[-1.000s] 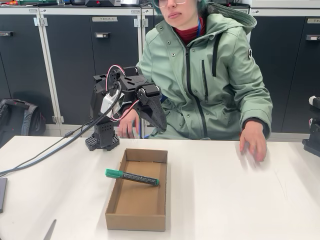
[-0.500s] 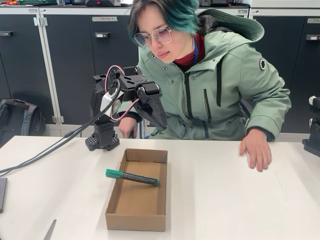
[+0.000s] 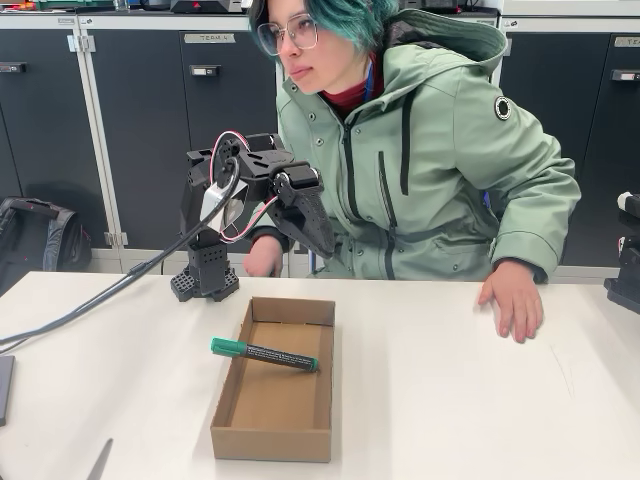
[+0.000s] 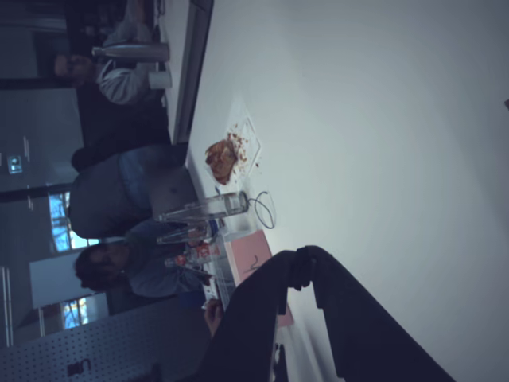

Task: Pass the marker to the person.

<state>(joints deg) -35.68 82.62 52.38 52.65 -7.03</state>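
The marker [image 3: 264,353], green-capped with a dark barrel, lies slanted in a shallow cardboard box [image 3: 272,440], its cap resting on the box's left wall. My black gripper [image 3: 322,243] hangs folded above and behind the box, pointing mostly forward, well clear of the marker. In the wrist view its two dark fingers meet at the gripper tip [image 4: 305,256], shut on nothing. The person [image 3: 420,160] in a sage-green jacket sits behind the table and leans towards the picture's left. One hand [image 3: 513,300] lies flat on the table at the right. The other hand [image 3: 264,258] is behind my arm.
My arm's base [image 3: 205,283] stands on the white table [image 3: 480,400] left of the box, with cables [image 3: 90,305] trailing off to the left edge. Dark cabinets [image 3: 140,130] line the back wall. A dark bag [image 3: 35,235] sits on the floor at left.
The person has leaned towards the picture's left and settled a hand on the table. My arm and the marker have not moved.
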